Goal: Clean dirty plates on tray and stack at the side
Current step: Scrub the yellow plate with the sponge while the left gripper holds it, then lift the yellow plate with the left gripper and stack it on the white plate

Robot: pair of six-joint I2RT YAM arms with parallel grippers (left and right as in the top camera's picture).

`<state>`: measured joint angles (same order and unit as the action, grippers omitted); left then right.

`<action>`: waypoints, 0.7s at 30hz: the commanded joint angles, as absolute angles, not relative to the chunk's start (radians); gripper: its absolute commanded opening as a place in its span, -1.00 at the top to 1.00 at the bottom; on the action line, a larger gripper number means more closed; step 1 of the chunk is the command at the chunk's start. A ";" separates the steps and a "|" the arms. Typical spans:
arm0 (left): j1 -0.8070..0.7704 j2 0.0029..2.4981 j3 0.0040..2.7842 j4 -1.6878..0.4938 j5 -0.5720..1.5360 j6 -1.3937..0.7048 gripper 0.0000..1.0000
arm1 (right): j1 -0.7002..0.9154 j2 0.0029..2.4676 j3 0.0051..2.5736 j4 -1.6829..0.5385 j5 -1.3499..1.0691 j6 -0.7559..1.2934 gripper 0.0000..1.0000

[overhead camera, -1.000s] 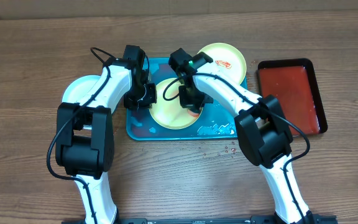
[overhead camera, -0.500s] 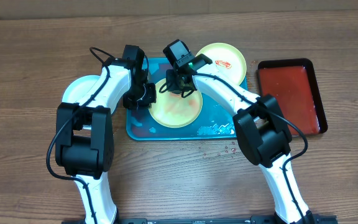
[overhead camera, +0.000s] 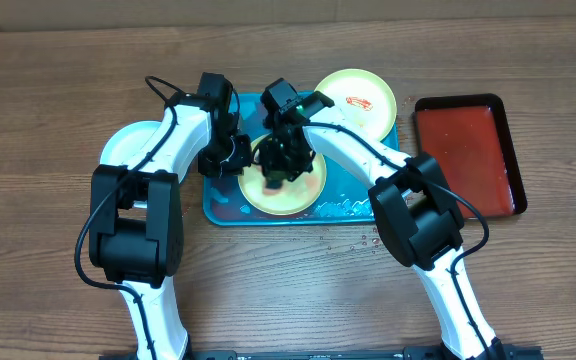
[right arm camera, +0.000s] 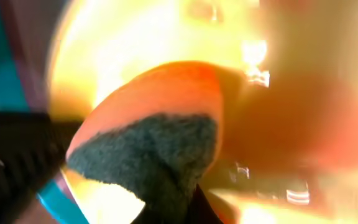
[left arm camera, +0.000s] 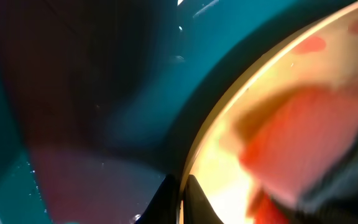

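A pale yellow-green plate (overhead camera: 290, 190) lies on the turquoise tray (overhead camera: 222, 205). My left gripper (overhead camera: 236, 158) is shut on that plate's left rim; in the left wrist view its fingertips (left arm camera: 196, 200) pinch the rim (left arm camera: 229, 106). My right gripper (overhead camera: 279, 166) is shut on an orange sponge (right arm camera: 157, 106) with a dark scrub face, pressed on the plate's left part (right arm camera: 160, 31). A second yellow-green plate (overhead camera: 358, 95) with a red drawing sits at the tray's far right corner. A pale blue-white plate (overhead camera: 123, 150) lies on the table left of the tray, partly under my left arm.
A red tray with a black rim (overhead camera: 468, 150) stands on the table to the right. Water or foam (overhead camera: 346, 207) pools along the tray's near right edge, with drops on the wooden table in front of it.
My right gripper has swept the sponge leftward across the plate, from its right side to near its left part. The left gripper has kept its hold on the rim.
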<state>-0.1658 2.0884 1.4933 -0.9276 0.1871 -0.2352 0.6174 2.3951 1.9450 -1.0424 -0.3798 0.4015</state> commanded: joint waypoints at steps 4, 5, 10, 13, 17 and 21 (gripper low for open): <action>-0.163 2.089 1.505 -0.919 0.157 -0.223 0.92 | 0.594 2.371 1.939 -1.237 -0.018 0.371 0.92; -0.163 2.089 1.505 -0.919 0.144 -0.223 0.92 | 0.594 2.357 1.939 -1.248 0.046 0.378 0.92; -0.163 2.089 1.505 -0.919 0.092 -0.219 0.91 | 0.595 2.278 1.970 -1.272 0.254 0.420 0.93; -0.163 2.085 1.507 -0.919 0.076 -0.215 0.92 | 0.595 2.224 1.998 -1.273 0.299 0.419 0.93; -0.163 2.050 1.510 -0.924 0.075 -0.208 0.91 | 0.593 2.140 2.032 -1.274 0.298 0.419 0.93; -0.163 1.966 1.510 -0.942 0.073 -0.204 0.92 | 0.593 2.046 2.063 -1.287 0.298 0.419 0.93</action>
<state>-0.1696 2.0716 1.4933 -0.9325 0.1261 -0.2279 0.5999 2.1765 2.0045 -1.2842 0.2478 0.4110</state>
